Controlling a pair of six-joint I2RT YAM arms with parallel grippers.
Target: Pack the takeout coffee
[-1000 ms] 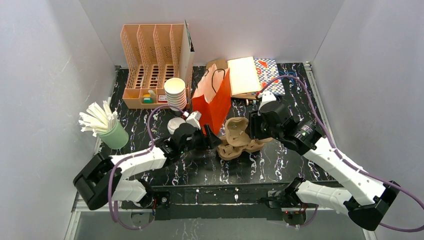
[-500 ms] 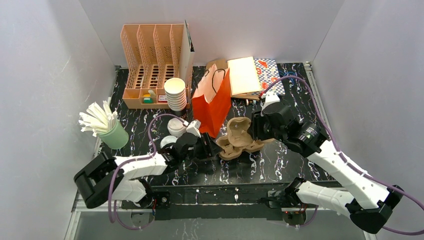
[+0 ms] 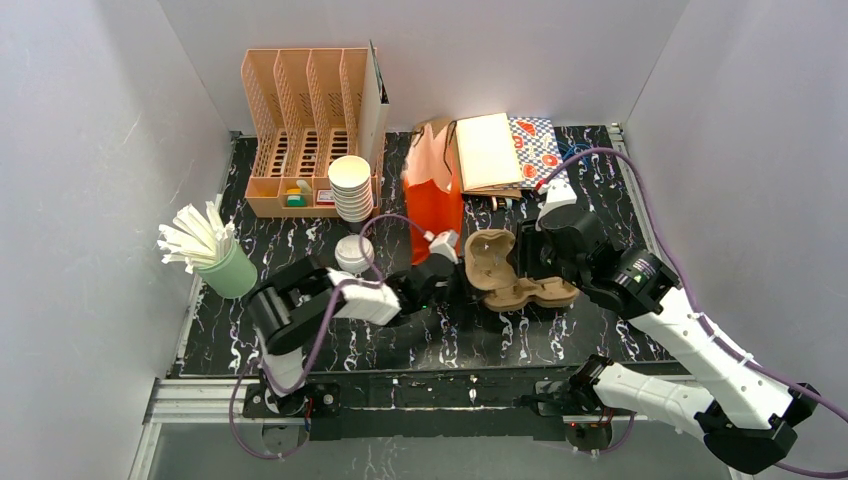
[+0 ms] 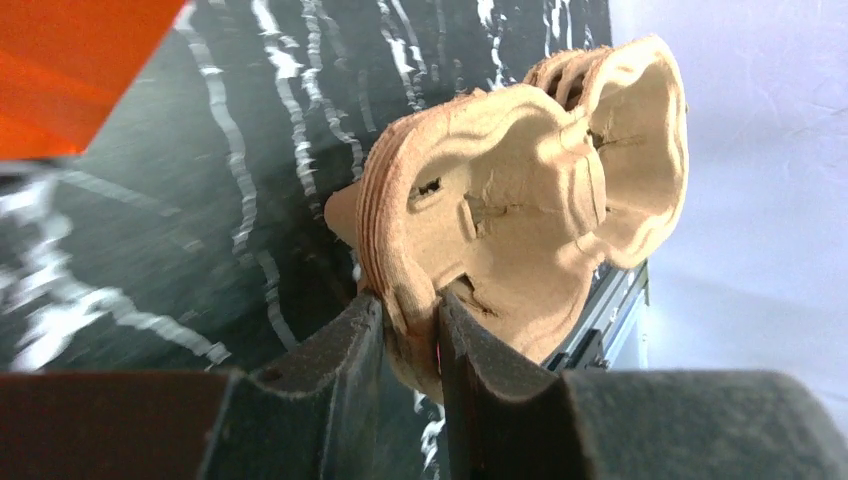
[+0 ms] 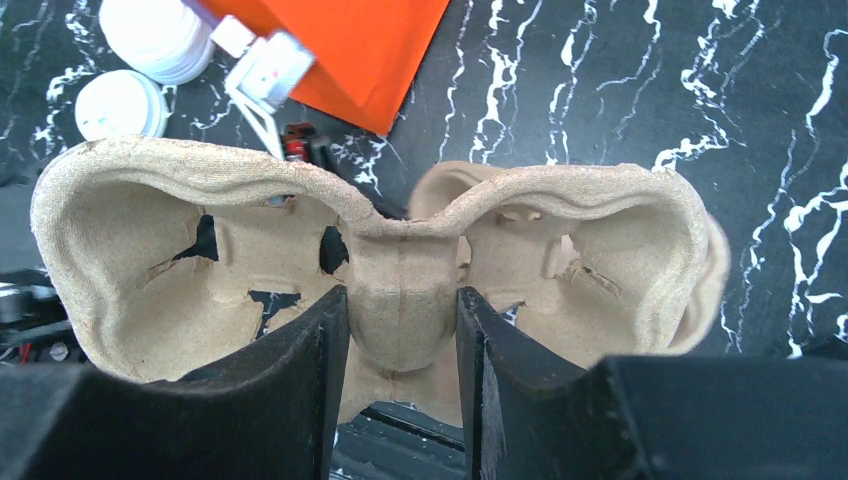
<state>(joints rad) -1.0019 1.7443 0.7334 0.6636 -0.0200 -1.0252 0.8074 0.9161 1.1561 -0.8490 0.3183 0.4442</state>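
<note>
Left claw (image 4: 410, 305) pinches the cup carriers (image 4: 520, 200); white-lidded cup (image 3: 352, 252) stands well left.

I work in a lab test booth: plain white walls (image 3: 90, 150) box in my black table (image 3: 500, 340) of paper cups (image 3: 350, 190) and straws (image 3: 195, 235).

Left arm (image 3: 330, 300): folded tight at near left, elbow bent back over its base, forearm lying low over the surface and reaching right toward centre. Left tool (image 4: 410, 305) points right, fingers nearly together, pinching the rim of the pulp carriers (image 4: 500, 190).

Right arm (image 3: 690, 330): elbow out at the near right corner, long forearm angled far-left up to centre, wrist raised and tipped down. Right tool (image 5: 400, 300) about half spread, both fingers clamped across the middle ridge of the pulp carriers.

The tools are near each other and face in from opposite sides.
</note>
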